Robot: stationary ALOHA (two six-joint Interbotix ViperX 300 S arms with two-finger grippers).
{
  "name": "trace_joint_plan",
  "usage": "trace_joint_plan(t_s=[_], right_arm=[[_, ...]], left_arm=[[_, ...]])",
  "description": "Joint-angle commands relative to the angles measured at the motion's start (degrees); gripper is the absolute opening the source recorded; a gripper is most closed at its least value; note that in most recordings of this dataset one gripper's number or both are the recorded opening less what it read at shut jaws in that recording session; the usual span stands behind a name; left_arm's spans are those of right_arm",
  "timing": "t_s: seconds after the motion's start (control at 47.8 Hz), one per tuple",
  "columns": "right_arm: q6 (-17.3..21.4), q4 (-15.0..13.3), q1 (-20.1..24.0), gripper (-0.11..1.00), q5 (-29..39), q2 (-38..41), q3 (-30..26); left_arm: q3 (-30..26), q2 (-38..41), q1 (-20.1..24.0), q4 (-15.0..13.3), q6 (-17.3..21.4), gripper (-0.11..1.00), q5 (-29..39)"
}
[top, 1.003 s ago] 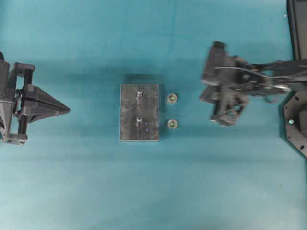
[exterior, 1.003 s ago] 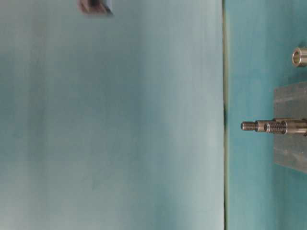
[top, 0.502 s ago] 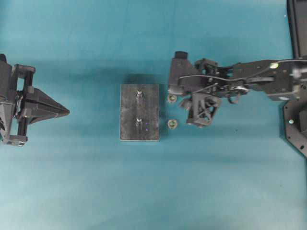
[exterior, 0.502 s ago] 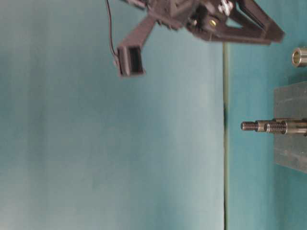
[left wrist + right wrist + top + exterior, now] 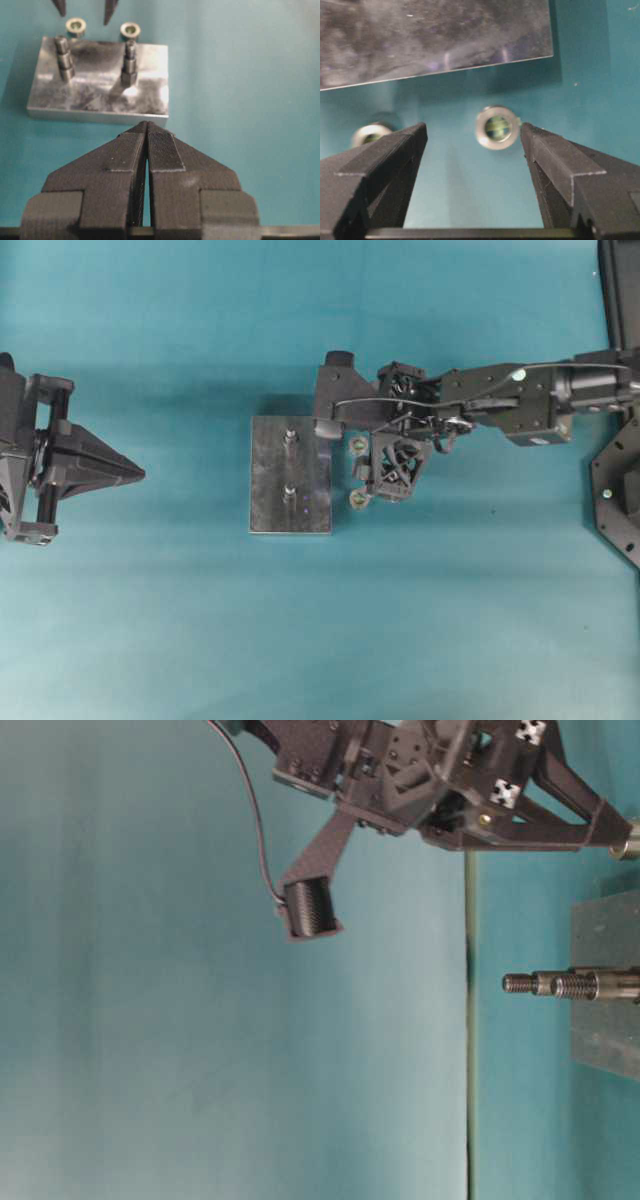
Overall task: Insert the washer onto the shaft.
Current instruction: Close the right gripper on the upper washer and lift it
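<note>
So the washer [image 5: 495, 127] is sitting flat on the table mat just beside the metal block [image 5: 435, 35], right between my right gripper [image 5: 474, 137] fingers, which are spread wide with nothing in them. A second washer [image 5: 370, 134] sits off behind one finger. My guess: I'm lining up the pick, so next is lowering and pinching it. Left gripper [image 5: 146, 131] is pressed closed, parked well away.
</note>
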Motion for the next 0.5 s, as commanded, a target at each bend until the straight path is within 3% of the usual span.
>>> trace_joint_plan(t_s=[0.0, 0.293, 0.481], right_arm=[[-0.18, -0.09, -0.53, 0.81, 0.35, -0.26, -1.41], [-0.44, -0.18, -1.14, 0.78, 1.23, 1.67, -2.9], [-0.53, -0.18, -0.53, 0.69, 1.41, 2.02, -2.9]], left_arm=[[-0.97, 0.09, -0.18, 0.09, -0.09, 0.0, -0.35], [-0.35, -0.18, -0.18, 0.09, -0.09, 0.0, -0.53], [0.0, -0.26, -0.18, 0.09, -0.18, 0.0, -0.53]])
